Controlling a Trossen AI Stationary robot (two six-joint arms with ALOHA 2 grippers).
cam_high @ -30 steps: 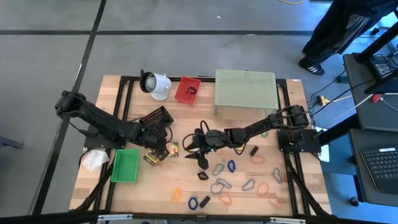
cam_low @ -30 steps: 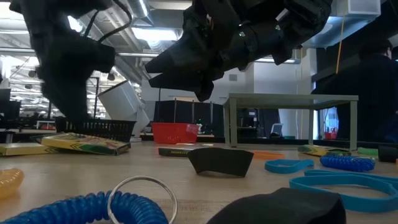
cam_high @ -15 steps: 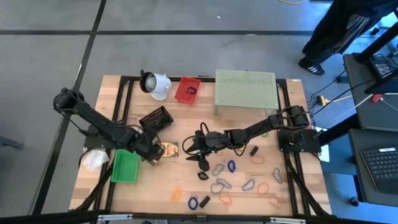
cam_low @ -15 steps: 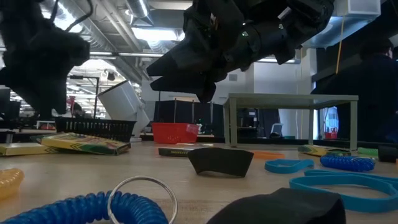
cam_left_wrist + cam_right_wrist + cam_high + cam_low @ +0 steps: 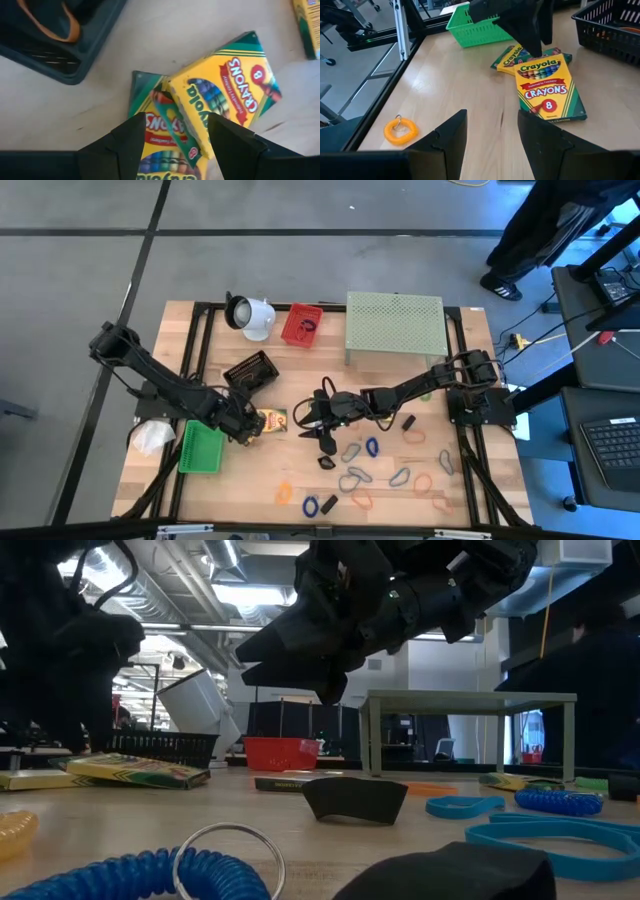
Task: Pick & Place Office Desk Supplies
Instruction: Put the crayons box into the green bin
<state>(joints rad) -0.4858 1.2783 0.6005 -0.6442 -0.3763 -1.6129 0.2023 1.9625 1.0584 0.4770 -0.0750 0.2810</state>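
Crayon boxes [image 5: 220,95] overlap near the green basket [image 5: 200,446]; left gripper [image 5: 172,131], fingers spread and empty, risks pinching both boxes

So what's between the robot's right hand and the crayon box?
Nothing but bare wooden table: the right wrist view shows only wood from the right hand to the crayon box.
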